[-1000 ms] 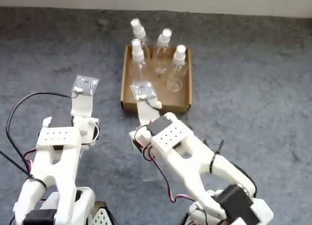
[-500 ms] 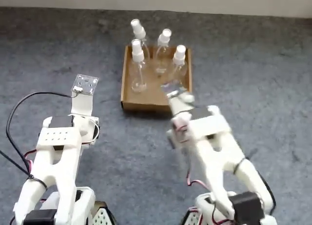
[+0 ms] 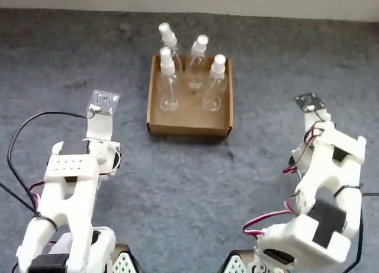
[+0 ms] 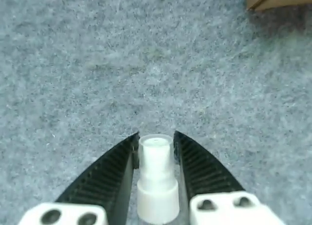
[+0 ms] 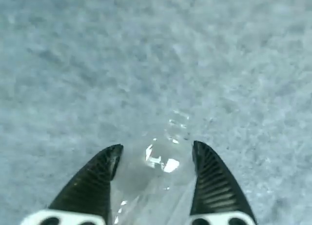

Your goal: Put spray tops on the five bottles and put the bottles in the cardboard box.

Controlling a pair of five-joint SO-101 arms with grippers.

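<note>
Step in hand: assembly of the last bottle. The left gripper [image 4: 155,137] is closed to a narrow gap on a white spray top [image 4: 156,178], which stands upright between its jaws, held by both sides. The right gripper [image 5: 157,147] is opened wider and clamps a clear bottle [image 5: 156,173]; whether its neck is bare cannot be told from here, though no white top shows on it. From above, the two arms sit well apart, with the cardboard box [image 3: 188,129] between them and farther out. Four capped bottles [image 3: 168,83] stand upright there. Three are plainly inside the box; the rearmost is either at its back wall or just behind it, which cannot be settled. The next move, as judged, calls for bringing both grippers together over the grey carpet [image 3: 266,60], lining the top up square with the bottle neck, and seating it before boxing. Risk noted: the tall tops already in the box stand in the way of an arm coming in low, and the free room appears to be along the near wall. A black cable [image 3: 23,128] loops beside the left arm.
</note>
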